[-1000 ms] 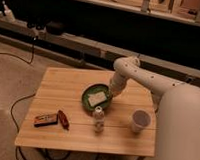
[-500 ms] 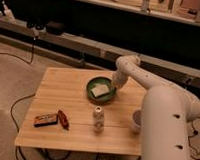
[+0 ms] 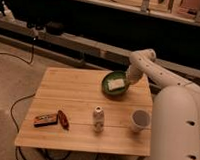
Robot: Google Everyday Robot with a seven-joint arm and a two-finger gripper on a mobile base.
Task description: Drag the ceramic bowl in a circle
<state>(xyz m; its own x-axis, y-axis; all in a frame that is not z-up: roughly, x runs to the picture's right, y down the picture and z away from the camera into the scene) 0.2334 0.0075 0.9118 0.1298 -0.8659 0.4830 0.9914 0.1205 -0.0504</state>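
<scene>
A: Since the earlier frame, bowl [image 3: 115, 84] has slid toward the far right edge of the surface [image 3: 68, 93]; arm followed.

B: Gripper [image 3: 127, 81] sits at the bowl's right rim, clamped shut on it.

A: Advice: keep downward pressure even, curve the path smoothly, stay off the edge and clear of the cup [image 3: 140, 120].

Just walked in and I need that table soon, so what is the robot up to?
The robot's gripper is shut on the right rim of the green bowl, which sits near the far right edge of the wooden table. A pale square piece lies inside the bowl. A small bottle, a white cup and two small packets stand untouched nearer the front.
</scene>
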